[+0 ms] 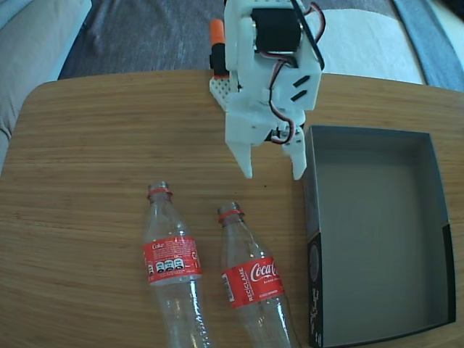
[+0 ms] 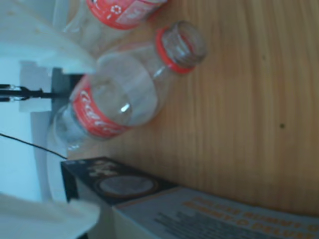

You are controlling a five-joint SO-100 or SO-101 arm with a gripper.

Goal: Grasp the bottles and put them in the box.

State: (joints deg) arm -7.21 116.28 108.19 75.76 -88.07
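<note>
Two clear Coca-Cola bottles lie side by side on the wooden table, necks pointing away from the front edge: the left bottle (image 1: 170,264) and the right bottle (image 1: 250,279), both with red labels and no caps. The dark box (image 1: 377,225) with a grey inside sits to their right, empty. My white gripper (image 1: 272,172) hangs open above the table, just beyond the right bottle's neck and beside the box's left wall. In the wrist view the gripper (image 2: 92,139) frames the nearer bottle (image 2: 119,94). The other bottle (image 2: 122,7) lies at the top and the box's printed wall (image 2: 149,199) below.
The table (image 1: 87,181) has a rounded far-left corner. Grey and blue upholstery (image 1: 145,32) lies behind it. The bottles' bases run off the bottom of the fixed view. Bare wood spreads left of the bottles.
</note>
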